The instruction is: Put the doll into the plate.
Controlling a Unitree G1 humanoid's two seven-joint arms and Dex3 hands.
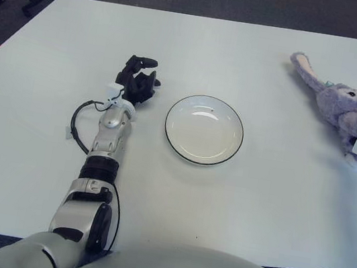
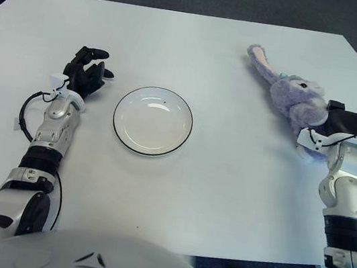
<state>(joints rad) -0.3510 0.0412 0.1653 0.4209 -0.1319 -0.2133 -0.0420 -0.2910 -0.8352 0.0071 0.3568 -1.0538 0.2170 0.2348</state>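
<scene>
The step in hand looks like securing the doll before any lift, and doing it well means getting the fingers properly round the soft body, not just pressed against its fur; a plush toy gives under pressure, so a shallow pinch could slip once the arm rises. After that the carry should go left across the table point(image 2: 222, 202) and end over the middle of the plate, low enough that the long ear does not drape over the rim.

Nearest the camera, the right forearm comes up from the lower right edge, its silver wrist segments stacked almost straight up the view, bending inward at the top. The right robot hand point(image 2: 343, 123) sits at the doll's near side, its dark fingers against the purple body; it appears to touch the toy, but whether the fingers have closed round it or merely rest beside it I cannot tell (the plush hides the fingertips).

On the other side the left arm stretches forward along the table, a black cable looping beside the wrist. The left robot hand point(image 2: 86, 72) shows just left of the plate point(image 2: 126, 143), fingers loosely curled and gripping nothing.

The plate, white with a dark rim, stands bare between the two arms.

Farthest out, the doll point(image 2: 290, 90) lies on the table well right of the plate, one long ear pointing away toward the far edge.
</scene>
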